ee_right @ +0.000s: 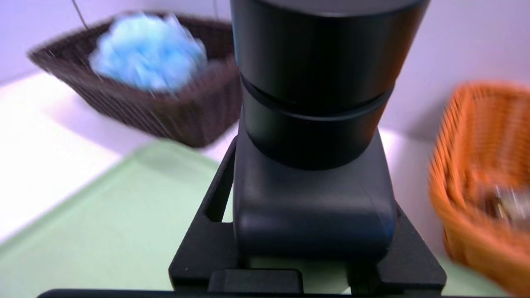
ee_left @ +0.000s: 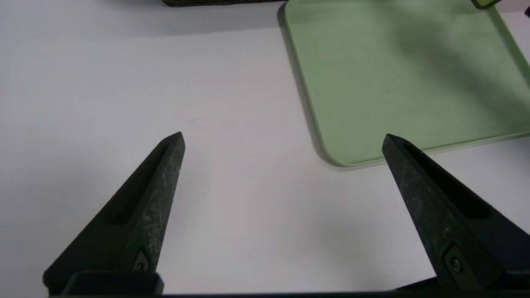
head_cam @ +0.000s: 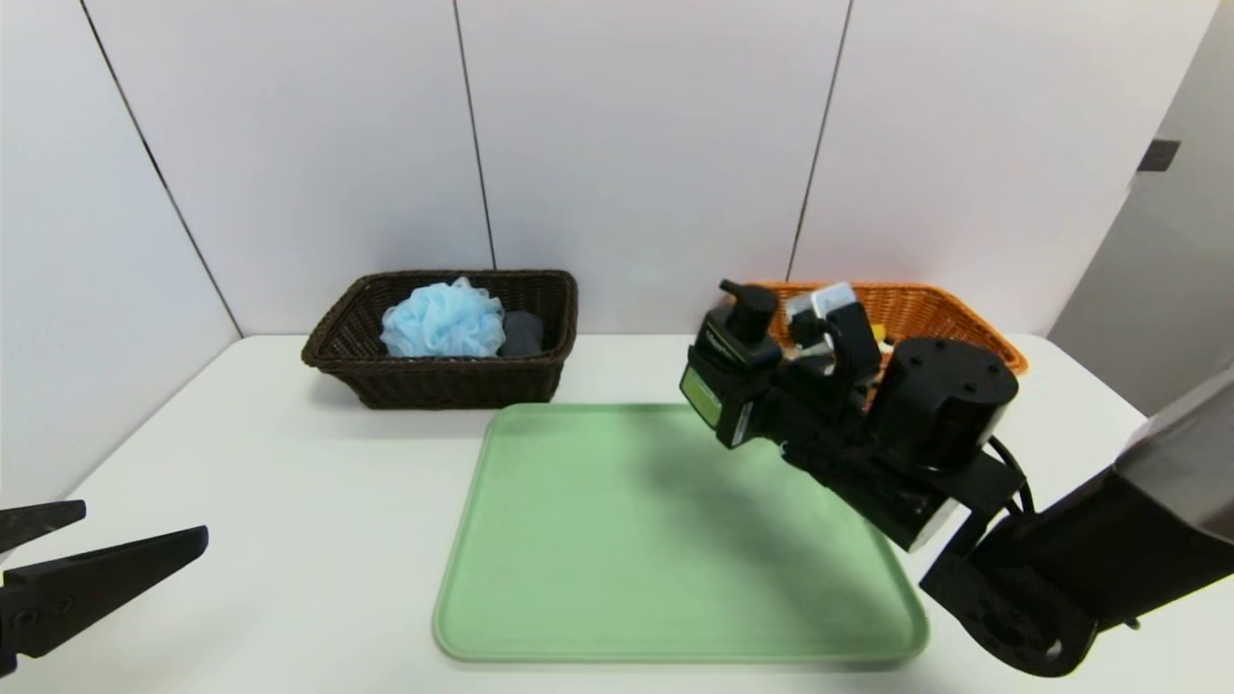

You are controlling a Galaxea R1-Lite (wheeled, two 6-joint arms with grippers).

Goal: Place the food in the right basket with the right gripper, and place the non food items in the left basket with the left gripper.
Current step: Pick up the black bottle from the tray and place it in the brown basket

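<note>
The right hand [head_cam: 762, 371] is holding a black pump bottle [head_cam: 735, 371] with a green label, clamped on it, lifted above the green tray [head_cam: 578, 540] at the tray's two o'clock corner. In the right wrist view the bottle [ee_right: 314, 124] is filling the middle of the picture, seated between the jaws. The orange basket [head_cam: 964, 318] is sitting just behind the hand, at one o'clock on the desk [head_cam: 289, 501], with a few packaged items showing inside. The dark wicker basket [head_cam: 443, 337] is standing at eleven o'clock, holding a blue bath pouf [head_cam: 443, 318] and something grey beside it.

The left hand [head_cam: 58, 569] is waiting well above the desk at eight o'clock, its fingers [ee_left: 157, 186] spread apart and holding nothing.

The tray is looking bare, so this seems to be the last item. A pump bottle reads as non-food, which belongs in the dark basket by the left hand; yet the right hand is carrying it. The next move is calling for care over which basket gets it.
</note>
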